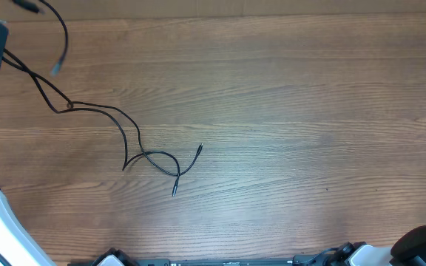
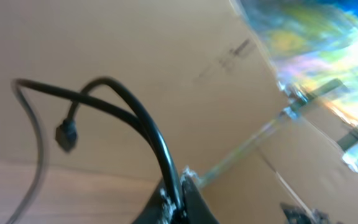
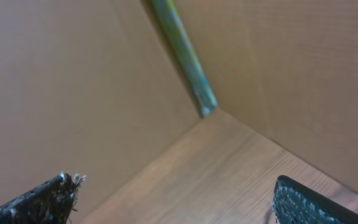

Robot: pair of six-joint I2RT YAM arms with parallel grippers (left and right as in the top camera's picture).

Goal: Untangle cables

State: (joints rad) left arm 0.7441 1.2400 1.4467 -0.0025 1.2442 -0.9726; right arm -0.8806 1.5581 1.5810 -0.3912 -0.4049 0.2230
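Wood-grain table (image 1: 287, 111), with cardboard wall (image 3: 73, 74) standing at its edge. At far left corner of table, left gripper (image 2: 178, 202) pinched together on the cables (image 1: 148, 155). From there trailing down onto left half of table, crossed in loose tangle short of its middle, two ends lying free. One plug (image 2: 66, 134) hanging above table. Right gripper (image 3: 176, 198) spread wide near table corner, holding nothing.

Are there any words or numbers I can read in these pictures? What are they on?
Nothing here can be read.
Dark print on the cardboard wall, left wrist view: too blurred to read.
Table and cables: no writing shows on them.
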